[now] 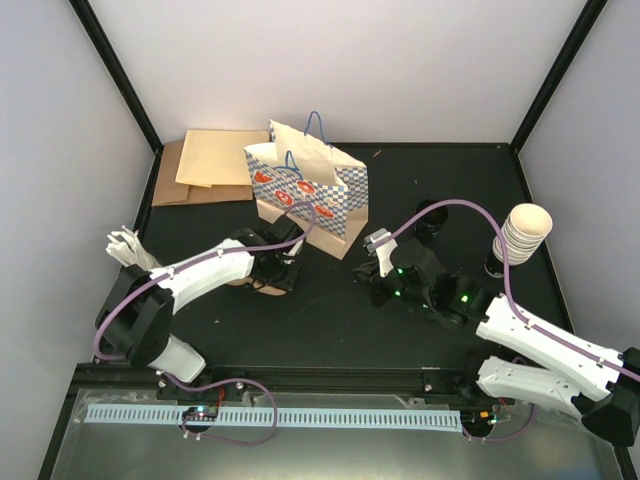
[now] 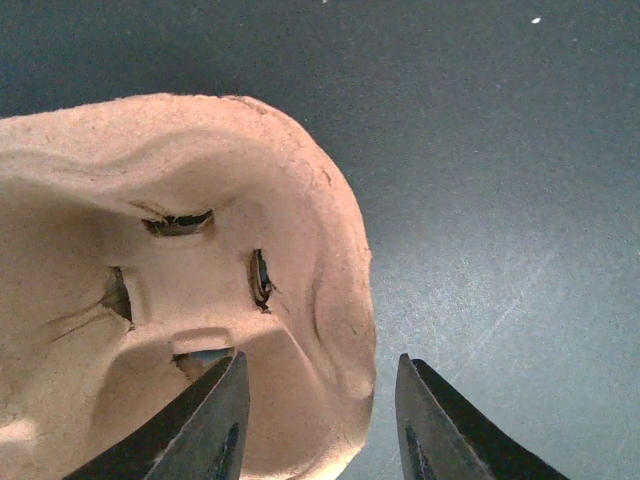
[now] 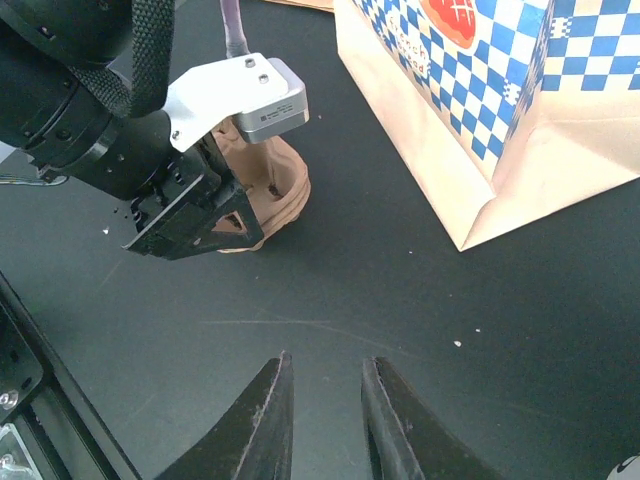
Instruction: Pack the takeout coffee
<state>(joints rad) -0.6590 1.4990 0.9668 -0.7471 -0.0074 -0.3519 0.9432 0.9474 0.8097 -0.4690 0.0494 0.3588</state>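
Note:
A single black cup stands on the table behind my right gripper. A brown moulded pulp cup carrier (image 2: 200, 200) lies on the black table, just left of the bag in the top view (image 1: 256, 284). My left gripper (image 2: 320, 357) straddles the carrier's right rim. One finger sits over its hollow, the other outside, with a gap still showing. It is open. My right gripper (image 3: 326, 358) hovers over bare table to the carrier's right (image 1: 363, 274), jaws a little apart and empty. The right wrist view shows the left gripper (image 3: 215, 225) on the carrier (image 3: 285, 185).
A blue-checked paper bag (image 1: 310, 195) with red marks stands upright behind the carrier (image 3: 500, 100). Flat brown paper bags (image 1: 215, 160) lie at the back left. A tall stack of cream cups (image 1: 526, 232) stands at the right, a black cup (image 1: 432, 216) near it. White items (image 1: 125, 245) lie at the left edge.

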